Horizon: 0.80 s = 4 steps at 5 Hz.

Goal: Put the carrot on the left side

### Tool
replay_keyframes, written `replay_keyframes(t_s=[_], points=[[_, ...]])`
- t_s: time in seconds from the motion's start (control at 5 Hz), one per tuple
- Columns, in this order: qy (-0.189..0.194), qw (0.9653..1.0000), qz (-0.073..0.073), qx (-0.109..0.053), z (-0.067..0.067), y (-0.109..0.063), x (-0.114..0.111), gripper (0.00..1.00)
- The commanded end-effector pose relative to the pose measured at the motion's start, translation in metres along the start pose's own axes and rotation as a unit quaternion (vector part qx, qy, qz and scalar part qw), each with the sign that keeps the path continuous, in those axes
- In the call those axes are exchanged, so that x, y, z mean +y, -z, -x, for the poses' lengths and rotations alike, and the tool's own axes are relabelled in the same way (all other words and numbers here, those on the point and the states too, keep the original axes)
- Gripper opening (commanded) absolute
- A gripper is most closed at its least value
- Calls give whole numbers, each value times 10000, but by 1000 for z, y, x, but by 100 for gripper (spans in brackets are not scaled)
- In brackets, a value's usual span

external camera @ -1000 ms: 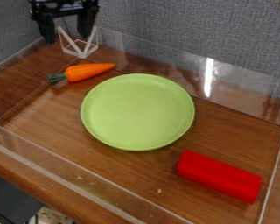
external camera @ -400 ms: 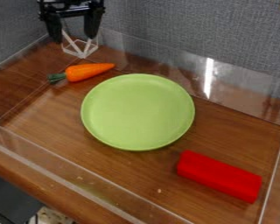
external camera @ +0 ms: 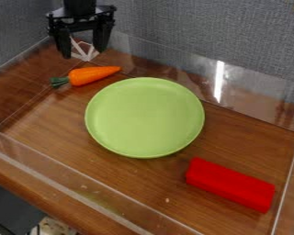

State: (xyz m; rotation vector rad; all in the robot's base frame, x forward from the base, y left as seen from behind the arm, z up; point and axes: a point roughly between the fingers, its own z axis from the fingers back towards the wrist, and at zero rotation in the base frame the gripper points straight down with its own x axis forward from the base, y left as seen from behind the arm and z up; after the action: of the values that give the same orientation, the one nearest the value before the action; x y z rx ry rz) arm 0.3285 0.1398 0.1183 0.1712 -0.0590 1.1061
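The carrot [external camera: 88,75] is a small orange tapered toy with a dark green stem end pointing left. It lies on the wooden table just past the upper left rim of the green plate [external camera: 144,117]. My black gripper [external camera: 82,39] hangs above and slightly behind the carrot, pointing down. Its two fingers stand apart and open with nothing between them, and a clear gap separates the fingertips from the carrot.
A red rectangular block [external camera: 231,184] lies at the front right of the table. Clear plastic walls [external camera: 223,78] ring the wooden surface. A grey fabric backdrop stands behind.
The gripper has shifted a little to the right and lower, coming closer above the carrot. The carrot, plate and block have not moved.
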Motion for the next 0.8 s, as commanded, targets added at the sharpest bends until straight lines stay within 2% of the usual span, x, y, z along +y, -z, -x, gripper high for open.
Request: replay_keyframes(t_s=[0.0, 0.2, 0.4, 0.6], points=[[-37, 9988, 274, -409, -1, -44, 8, 100], [251, 9977, 356, -513, 19, -65, -7, 100], [544, 9957, 372, -649, 37, -80, -21, 100], [675, 9950, 295, -681, 50, -80, -38, 100]])
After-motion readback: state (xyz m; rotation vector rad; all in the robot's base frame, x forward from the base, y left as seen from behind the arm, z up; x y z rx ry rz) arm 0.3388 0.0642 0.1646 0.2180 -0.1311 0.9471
